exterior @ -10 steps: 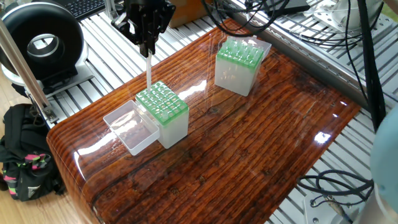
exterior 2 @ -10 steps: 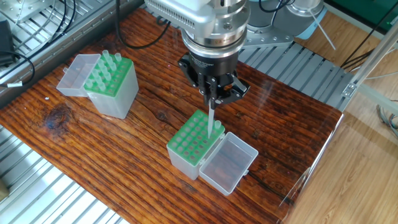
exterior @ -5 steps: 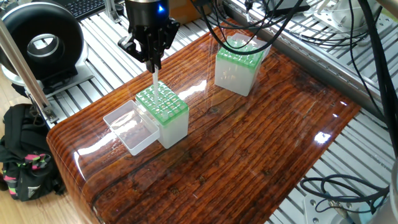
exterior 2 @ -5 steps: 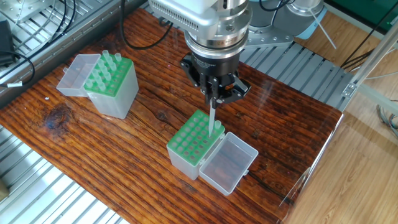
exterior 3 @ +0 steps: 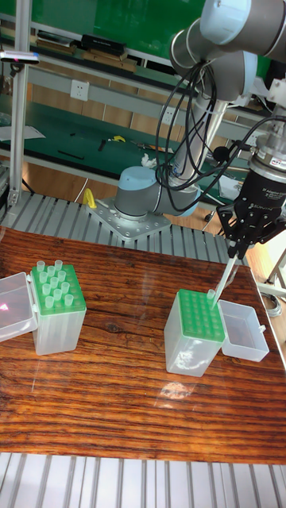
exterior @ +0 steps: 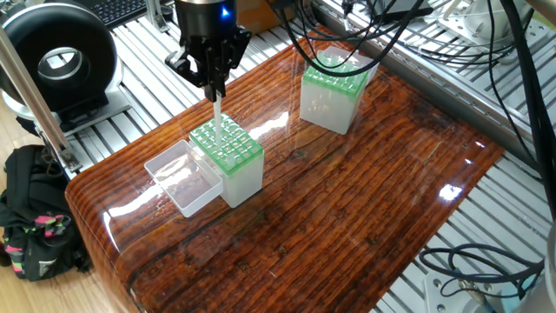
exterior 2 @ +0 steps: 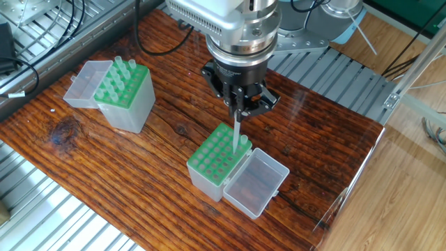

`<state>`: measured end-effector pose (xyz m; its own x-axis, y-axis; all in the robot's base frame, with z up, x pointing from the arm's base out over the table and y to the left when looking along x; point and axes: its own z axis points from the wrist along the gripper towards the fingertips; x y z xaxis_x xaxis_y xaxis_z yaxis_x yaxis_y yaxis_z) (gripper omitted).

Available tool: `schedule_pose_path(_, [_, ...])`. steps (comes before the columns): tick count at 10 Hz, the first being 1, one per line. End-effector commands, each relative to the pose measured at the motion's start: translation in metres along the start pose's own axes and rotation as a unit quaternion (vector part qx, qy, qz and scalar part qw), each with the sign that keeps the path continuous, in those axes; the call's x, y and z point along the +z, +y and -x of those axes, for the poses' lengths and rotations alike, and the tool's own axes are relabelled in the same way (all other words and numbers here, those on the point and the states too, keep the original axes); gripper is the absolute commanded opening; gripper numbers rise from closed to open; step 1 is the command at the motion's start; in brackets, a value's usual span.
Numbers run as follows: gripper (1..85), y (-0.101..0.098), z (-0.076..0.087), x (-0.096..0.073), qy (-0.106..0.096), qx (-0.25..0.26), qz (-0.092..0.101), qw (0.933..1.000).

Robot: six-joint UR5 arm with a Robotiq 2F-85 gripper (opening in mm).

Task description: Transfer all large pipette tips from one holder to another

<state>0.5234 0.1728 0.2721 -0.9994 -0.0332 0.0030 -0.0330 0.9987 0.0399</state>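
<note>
The bench (exterior 2: 327,150) carried two obstacles, well apart: a green-topped holder (exterior 2: 217,162) with its clear lid (exterior 2: 256,181) hinged open toward one short edge, and a second holder (exterior 2: 125,94) near the opposite end, its lid (exterior 2: 85,84) also open and tips (exterior 2: 122,70) standing proud of the top. The gripper (exterior 2: 240,109) with its tip (exterior 2: 237,137) stood over the first holder's corner nearest the lid. Between the holders the wood lay bare. Cables (exterior: 347,17) hung above the second holder's end.
</note>
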Motion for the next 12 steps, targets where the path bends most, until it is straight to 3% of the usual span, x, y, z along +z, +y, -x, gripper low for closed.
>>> schedule_pose_path(1, [1.0,0.0029,0.0026,0.0010,-0.001,0.000,0.007,1.0000])
schedule_pose_path(4, [1.0,0.0032,-0.0068,0.0013,0.018,0.005,0.008,0.9998])
schedule_pose_path(9, [1.0,0.0035,-0.0068,0.0024,0.020,0.008,0.009,0.9997])
schedule_pose_path(12, [1.0,0.0005,0.0008,0.0043,0.011,0.005,0.004,0.9999])
